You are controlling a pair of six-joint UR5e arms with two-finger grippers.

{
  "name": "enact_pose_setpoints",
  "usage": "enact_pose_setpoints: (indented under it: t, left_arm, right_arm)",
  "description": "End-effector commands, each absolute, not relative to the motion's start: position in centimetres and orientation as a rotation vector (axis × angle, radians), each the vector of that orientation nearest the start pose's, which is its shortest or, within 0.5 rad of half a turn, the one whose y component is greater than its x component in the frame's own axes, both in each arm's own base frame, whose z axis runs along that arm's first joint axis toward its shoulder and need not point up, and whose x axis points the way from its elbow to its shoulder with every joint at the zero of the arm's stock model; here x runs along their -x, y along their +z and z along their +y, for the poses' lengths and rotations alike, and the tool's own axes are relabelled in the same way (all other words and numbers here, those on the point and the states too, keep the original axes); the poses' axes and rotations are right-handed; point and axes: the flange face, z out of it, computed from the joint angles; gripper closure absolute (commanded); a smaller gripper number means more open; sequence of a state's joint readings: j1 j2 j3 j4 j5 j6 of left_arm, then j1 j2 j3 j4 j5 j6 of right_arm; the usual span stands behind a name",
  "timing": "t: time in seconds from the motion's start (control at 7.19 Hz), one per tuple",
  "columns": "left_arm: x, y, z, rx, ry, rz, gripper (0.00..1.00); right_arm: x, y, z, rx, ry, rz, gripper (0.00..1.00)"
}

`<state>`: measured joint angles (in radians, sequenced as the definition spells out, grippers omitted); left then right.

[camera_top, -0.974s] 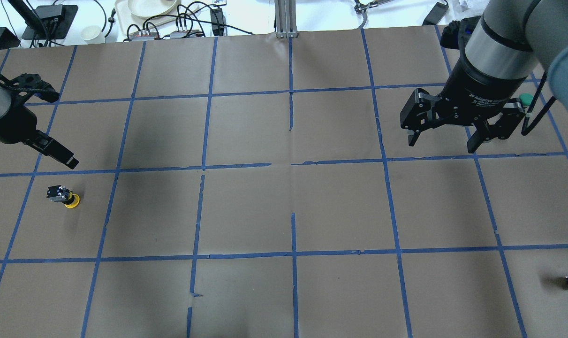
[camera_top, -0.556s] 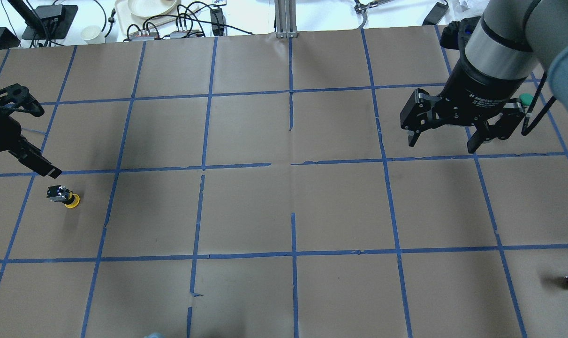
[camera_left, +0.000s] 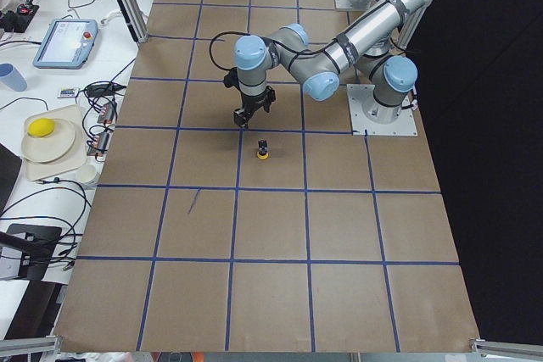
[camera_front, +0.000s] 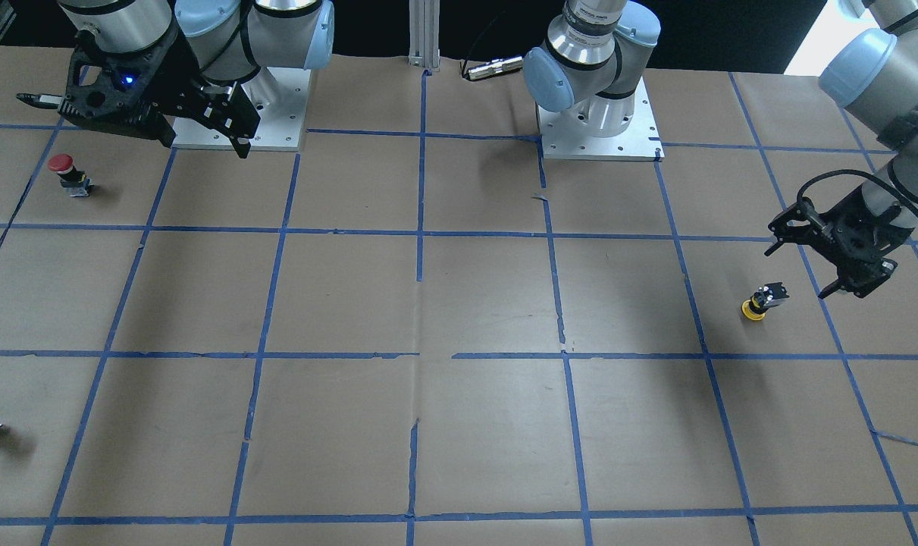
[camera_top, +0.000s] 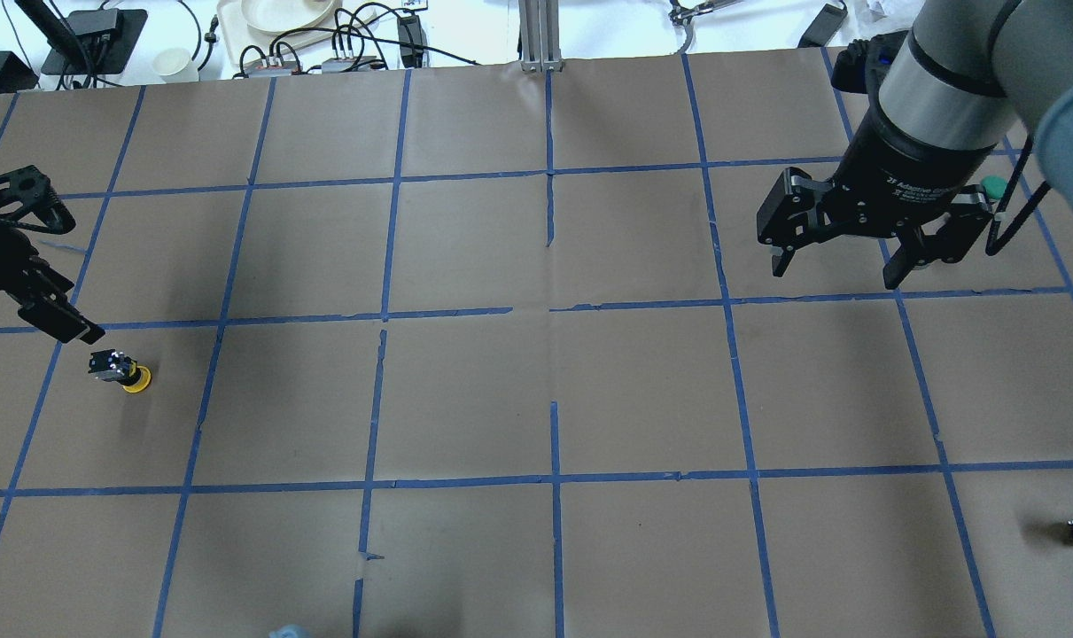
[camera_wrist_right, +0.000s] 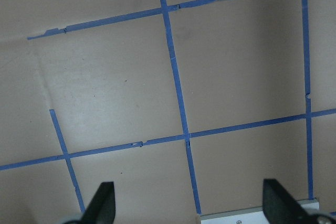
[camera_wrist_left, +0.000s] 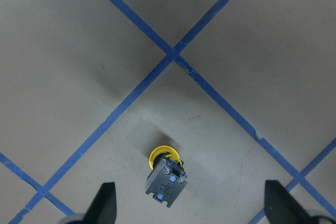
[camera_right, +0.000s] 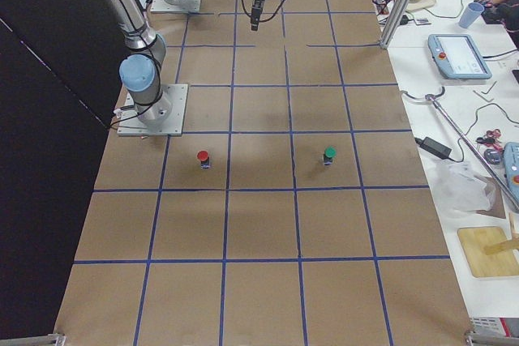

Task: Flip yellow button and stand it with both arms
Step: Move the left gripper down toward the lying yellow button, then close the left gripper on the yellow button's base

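Matt brown paper table (camera_top: 465, 390) (blue tape (camera_top: 549, 173)); plastic yellow button (camera_wrist_left: 166, 174).

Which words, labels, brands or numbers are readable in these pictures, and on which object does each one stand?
"2F Adaptive Gr...": white print on the black body of the right gripper, overhead view; the end of the word is hidden.
Smaller white lines under that print: too small to read.
Marks on the block base of the yellow button, left wrist view: too small to read.
No other text is readable.
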<state>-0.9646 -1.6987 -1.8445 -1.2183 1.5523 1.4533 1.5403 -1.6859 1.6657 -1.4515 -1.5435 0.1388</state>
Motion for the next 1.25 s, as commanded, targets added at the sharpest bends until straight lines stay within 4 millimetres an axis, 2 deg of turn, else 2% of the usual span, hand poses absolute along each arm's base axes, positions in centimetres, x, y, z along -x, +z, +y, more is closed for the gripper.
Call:
enact_pose_setpoints:
  t: [0.0, 0.28, 0.56, 0.83, 1.11]
  left_arm:
    - [-18.9, 31.8, -48.9, -1.386, 0.009, 2.874, 0.02]
    - [-19.1, 30.8, -48.6, -1.372, -0.020, 2.844, 0.02]
    - [-19.1, 30.6, -48.4, -1.403, -0.014, 2.837, 0.02]
    - [-18.5, 28.7, -47.4, -1.481, -0.006, 2.809, 0.02]
    - [-19.4, 26.5, -45.9, -1.588, -0.025, 2.722, 0.04]
  right_arm:
    - [-12.3, 48.6, -43.8, -0.264, 0.141, 3.103, 0.00]
    - [-12.2, 48.9, -43.9, -0.269, 0.119, 3.104, 0.00]
    - [-12.1, 48.2, -44.0, -0.286, 0.140, 3.114, 0.00]
    - [-11.8, 47.8, -43.7, -0.294, 0.176, 3.119, 0.00]
    - [-11.8, 47.6, -43.9, -0.296, 0.169, 3.118, 0.00]
